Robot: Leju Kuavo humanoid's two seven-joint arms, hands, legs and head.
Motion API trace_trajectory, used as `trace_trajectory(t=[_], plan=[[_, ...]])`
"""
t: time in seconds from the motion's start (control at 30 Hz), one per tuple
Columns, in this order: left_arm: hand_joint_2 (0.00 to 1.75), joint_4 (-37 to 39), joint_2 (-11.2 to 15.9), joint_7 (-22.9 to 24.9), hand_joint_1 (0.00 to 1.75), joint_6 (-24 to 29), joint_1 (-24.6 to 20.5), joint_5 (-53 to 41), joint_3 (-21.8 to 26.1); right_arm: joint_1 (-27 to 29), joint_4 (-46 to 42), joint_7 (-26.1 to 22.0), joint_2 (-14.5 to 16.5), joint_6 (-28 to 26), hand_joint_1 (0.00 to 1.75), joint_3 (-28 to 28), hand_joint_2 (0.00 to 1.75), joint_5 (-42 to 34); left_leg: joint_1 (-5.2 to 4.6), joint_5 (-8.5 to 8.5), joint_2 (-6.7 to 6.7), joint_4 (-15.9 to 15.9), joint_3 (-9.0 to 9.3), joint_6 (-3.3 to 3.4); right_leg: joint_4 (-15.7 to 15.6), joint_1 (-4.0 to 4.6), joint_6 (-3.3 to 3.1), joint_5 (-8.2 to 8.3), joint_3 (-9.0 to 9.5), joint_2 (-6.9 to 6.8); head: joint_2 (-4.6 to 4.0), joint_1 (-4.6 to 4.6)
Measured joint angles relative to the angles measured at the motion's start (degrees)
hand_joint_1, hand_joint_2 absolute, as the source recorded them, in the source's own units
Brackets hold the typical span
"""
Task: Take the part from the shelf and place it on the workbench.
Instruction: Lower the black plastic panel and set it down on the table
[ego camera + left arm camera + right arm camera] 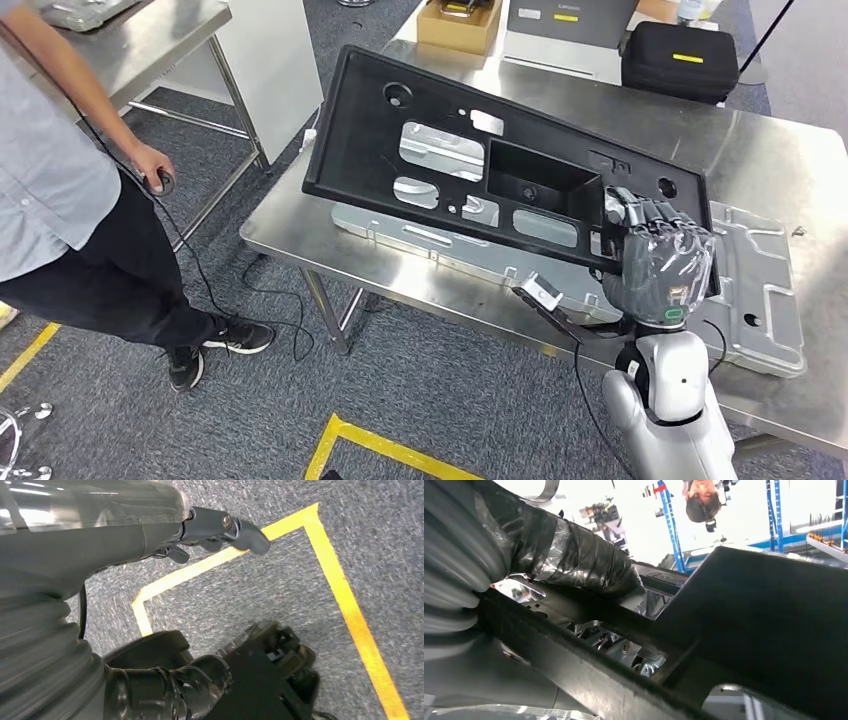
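Overhead, the right robot hand (662, 262) gripped the black part (450, 150) at its four-o'clock corner above the table (780, 150), while the left robot hand (220, 527) hung open.

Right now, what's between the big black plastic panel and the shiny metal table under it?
In the head view, a flat silver metal plate lies on the steel workbench beneath the black plastic panel, which the right hand holds tilted.

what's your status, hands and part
Right hand grips black panel by its end, held tilted over workbench. Left hand empty, hanging over floor. Silver panel lies beneath, where it would land.
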Motion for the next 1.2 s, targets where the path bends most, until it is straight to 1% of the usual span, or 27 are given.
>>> trace_trajectory(t=[0.07,0.1,0.17,0.2,0.23,0.27,0.3,0.33,0.37,0.4,0.43,0.5,0.57,0.6,0.63,0.7,0.73,0.77,0.8,0.83,0.9,0.93,1.0,1.07,1.1,1.13,1.2], plan=[[1.75,0.00,0.00,0.00,0.00,-0.29,-0.09,-0.33,0.00,-1.81,1.28,0.60,-0.40,0.73,1.75,0.47,1.75,0.51,0.21,0.37,0.01,-0.60,0.23,0.62,0.91,-0.13,0.55,-0.76,-0.34,-0.03,0.00,0.02],[1.75,0.00,-0.01,0.01,0.00,-0.35,-0.20,-0.49,0.00,-2.71,1.93,0.85,-0.55,1.03,1.75,0.65,1.75,0.71,0.34,0.54,0.04,-0.89,0.35,0.95,2.74,-0.23,0.82,-1.91,-1.16,-0.03,0.00,0.03],[1.75,0.00,-0.07,0.03,0.00,-0.42,-0.37,-0.78,0.00,-4.14,3.24,1.30,-0.72,1.57,1.75,1.00,1.75,0.97,0.39,0.60,0.10,-1.03,0.39,1.29,9.50,-0.41,1.26,-5.32,-4.39,-0.06,0.00,0.06],[1.75,0.00,-0.10,0.05,0.00,-0.46,-0.38,-0.89,0.00,-4.57,3.96,1.54,-0.75,1.81,1.75,1.21,1.75,1.10,0.38,0.57,0.09,-1.02,0.39,1.36,13.04,-0.49,1.47,-6.58,-6.16,-0.06,0.00,0.05],[1.75,0.00,-0.12,0.12,0.00,-0.53,-0.36,-0.96,0.00,-4.84,4.57,1.74,-0.79,2.03,1.75,1.38,1.75,1.25,0.38,0.53,0.05,-1.01,0.42,1.37,15.21,-0.56,1.64,-6.92,-7.34,-0.06,0.00,0.06],[1.75,0.00,-0.12,0.18,0.00,-0.63,-0.35,-1.04,0.00,-5.07,5.12,1.93,-0.82,2.23,1.75,1.55,1.75,1.46,0.38,0.48,-0.02,-0.97,0.46,1.36,15.33,-0.65,1.73,-6.12,-7.59,-0.06,0.00,0.05],[1.75,0.00,-0.13,0.26,0.00,-0.77,-0.35,-1.09,0.00,-5.45,5.64,2.11,-0.85,2.45,1.75,1.74,1.75,1.67,0.38,0.40,-0.09,-0.90,0.52,1.31,13.13,-0.75,1.74,-4.27,-6.73,-0.07,0.00,0.06],[1.75,0.00,-0.14,0.33,0.00,-0.91,-0.38,-1.14,0.00,-5.99,6.15,2.29,-0.88,2.68,1.75,1.93,1.75,1.87,0.38,0.28,-0.14,-0.81,0.60,1.18,9.28,-0.84,1.67,-1.95,-5.06,-0.07,0.00,0.06],[1.75,0.00,-0.15,0.38,0.00,-1.02,-0.42,-1.18,0.00,-6.63,6.67,2.50,-0.90,2.86,1.75,2.12,1.75,2.00,0.30,0.14,-0.17,-0.70,0.62,0.99,5.46,-0.80,1.52,-0.30,-3.28,-0.06,0.00,0.06],[1.75,0.00,-0.15,0.43,0.00,-1.09,-0.45,-1.22,0.00,-7.29,7.17,2.73,-0.91,3.00,1.75,2.28,1.75,2.08,0.20,0.03,-0.18,-0.59,0.58,0.75,2.33,-0.69,1.29,0.74,-1.87,-0.02,0.00,0.05],[1.75,0.00,-0.15,0.46,0.00,-1.10,-0.47,-1.27,0.00,-7.81,7.64,2.97,-0.91,3.11,1.75,2.42,1.75,2.15,0.12,-0.01,-0.18,-0.54,0.53,0.49,0.55,-0.53,1.04,1.06,-1.08,0.02,0.00,0.04],[1.75,0.00,-0.16,0.56,0.00,-1.13,-0.46,-1.44,0.00,-8.53,8.56,3.59,-0.95,3.46,1.73,2.80,1.75,2.48,0.03,0.06,-0.17,-0.63,0.46,-0.05,-0.11,-0.29,0.49,0.85,-0.90,0.08,0.00,0.02],[1.75,0.00,-0.17,0.72,0.00,-1.15,-0.51,-1.77,0.00,-9.38,9.50,4.37,-1.00,4.09,1.71,3.20,1.75,3.05,0.06,-0.48,-0.11,-0.08,0.19,-0.64,-0.41,-0.57,-0.18,1.05,-0.78,0.02,0.00,0.01],[1.75,0.00,-0.17,0.81,0.00,-1.20,-0.57,-1.94,0.00,-9.99,10.02,4.76,-1.03,4.48,1.69,3.39,1.75,3.33,0.08,-1.42,-0.06,1.40,-0.48,-0.93,-0.60,-0.73,-0.58,1.15,-0.69,-0.02,0.00,-0.02],[1.75,0.00,-0.17,0.92,0.00,-1.30,-0.63,-2.09,0.00,-10.63,10.60,5.17,-1.03,4.88,1.70,3.61,1.75,3.59,0.15,-2.90,-0.01,4.16,-1.79,-1.17,-0.73,-0.84,-0.91,1.22,-0.61,-0.06,0.00,-0.05],[1.75,0.00,-0.17,1.09,0.00,-1.53,-0.67,-2.18,0.00,-11.89,11.98,5.98,-1.03,5.75,1.71,4.09,1.75,4.04,0.28,-5.93,0.04,11.61,-5.52,-1.49,-0.70,-0.72,-1.27,1.19,-0.60,-0.09,0.00,-0.09],[1.31,0.00,-0.17,1.18,0.00,-1.59,-0.66,-2.18,0.00,-12.47,12.77,6.38,-1.03,6.15,1.71,4.35,1.75,4.31,0.32,-6.52,0.04,14.36,-7.07,-1.56,-0.65,-0.66,-1.30,1.16,-0.59,-0.09,0.00,-0.08],[0.87,0.00,-0.16,1.28,0.00,-1.56,-0.67,-2.16,0.00,-13.03,13.55,6.79,-1.03,6.57,1.71,4.58,1.75,4.62,0.32,-5.98,0.05,15.07,-7.69,-1.56,-0.58,-0.61,-1.31,1.10,-0.57,-0.08,0.00,-0.09],[0.44,0.00,-0.16,1.38,0.00,-1.47,-0.70,-2.17,0.00,-13.58,14.32,7.16,-1.03,6.94,1.71,4.77,1.75,4.93,0.33,-4.43,0.05,13.49,-7.20,-1.48,-0.48,-0.59,-1.29,1.02,-0.53,-0.07,0.00,-0.09],[0.00,0.00,-0.15,1.51,0.00,-1.33,-0.76,-2.24,0.00,-14.11,15.00,7.51,-1.03,7.28,1.71,4.88,1.75,5.25,0.33,-2.23,0.07,10.06,-5.77,-1.34,-0.35,-0.58,-1.20,0.90,-0.48,-0.06,0.00,-0.09],[0.00,0.00,-0.16,1.81,0.00,-1.07,-0.96,-2.65,0.00,-15.43,16.41,8.34,-1.04,8.06,1.73,4.99,1.75,6.07,0.21,0.67,0.07,2.97,-2.63,-0.90,0.01,-0.43,-0.83,0.65,-0.58,-0.02,0.00,-0.08],[0.00,0.00,-0.17,2.04,0.00,-1.00,-1.07,-2.96,0.00,-16.25,17.20,8.84,-1.05,8.50,1.74,5.06,1.75,6.64,0.12,1.15,0.05,1.02,-1.80,-0.68,0.14,-0.35,-0.55,0.59,-0.71,0.00,0.00,-0.06],[0.00,0.00,-0.17,2.58,0.00,-0.96,-1.23,-3.72,0.00,-17.97,19.17,10.16,-1.06,9.53,1.74,5.35,1.75,8.12,-0.09,1.18,-0.03,0.23,-1.60,-0.20,0.15,-0.22,0.08,0.65,-0.87,0.03,0.00,-0.02],[0.00,0.00,-0.21,3.04,0.00,-0.95,-1.35,-4.44,0.00,-19.68,21.60,11.53,-1.08,10.58,1.73,5.72,1.75,9.09,0.04,1.47,-0.04,-0.13,-1.45,0.46,0.39,-0.37,0.73,0.28,-1.02,-0.02,0.00,0.01],[0.00,0.00,-0.24,3.18,0.00,-0.95,-1.47,-4.75,0.00,-20.62,22.83,12.05,-1.10,11.08,1.72,5.90,1.75,9.22,0.14,1.63,-0.02,-0.35,-1.37,0.83,1.51,-0.45,1.02,-0.53,-1.51,-0.04,0.00,0.01],[0.00,0.00,-0.29,3.31,0.00,-0.96,-1.61,-5.00,0.00,-21.61,24.12,12.49,-1.12,11.59,1.72,6.08,1.75,9.29,0.23,1.75,0.02,-0.52,-1.32,1.11,3.83,-0.52,1.27,-1.93,-2.58,-0.06,0.00,0.02],[0.00,0.00,-0.39,3.51,0.00,-0.99,-1.85,-5.44,0.00,-23.38,26.79,13.28,-1.13,12.51,1.74,6.39,1.75,9.38,0.20,1.77,0.05,-0.54,-1.35,1.41,11.16,-0.55,1.69,-5.32,-5.97,-0.07,0.00,0.02]])
